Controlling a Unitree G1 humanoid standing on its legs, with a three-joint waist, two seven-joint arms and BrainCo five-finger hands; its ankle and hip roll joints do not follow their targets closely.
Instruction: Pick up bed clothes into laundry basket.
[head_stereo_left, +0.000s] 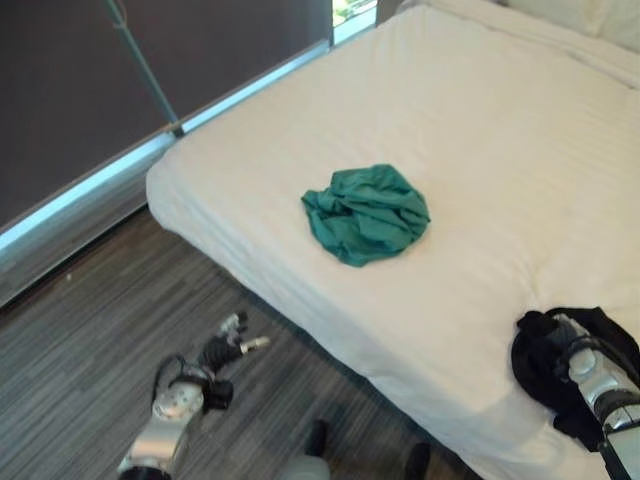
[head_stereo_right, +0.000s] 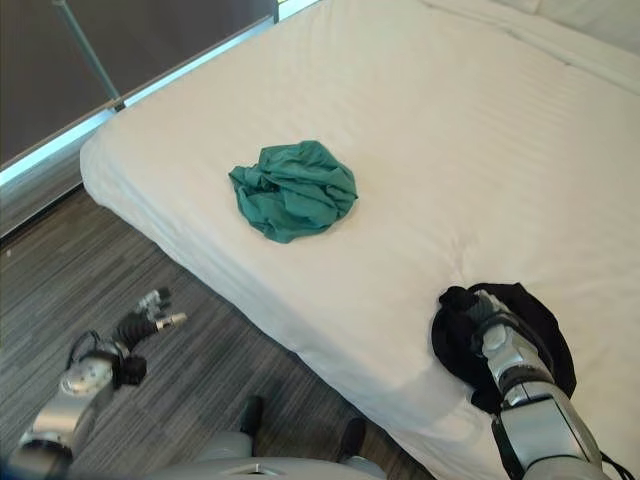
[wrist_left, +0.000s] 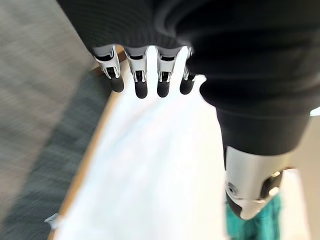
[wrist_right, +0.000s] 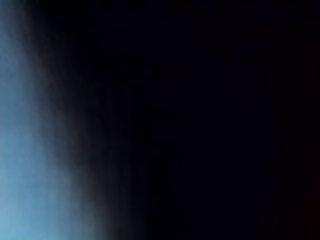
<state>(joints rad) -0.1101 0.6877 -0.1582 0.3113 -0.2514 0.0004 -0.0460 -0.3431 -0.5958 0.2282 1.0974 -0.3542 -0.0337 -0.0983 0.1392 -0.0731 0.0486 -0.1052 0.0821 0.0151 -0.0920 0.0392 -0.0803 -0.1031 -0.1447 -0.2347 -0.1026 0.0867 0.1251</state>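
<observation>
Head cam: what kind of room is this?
Most likely a bedroom. A bed with a white sheet has crumpled green clothing and a black garment lying on it, beside a dark wood-look floor and a window wall.

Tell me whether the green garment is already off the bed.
No. The green garment lies crumpled on the white bed, apart from the left hand out over the floor.
</observation>
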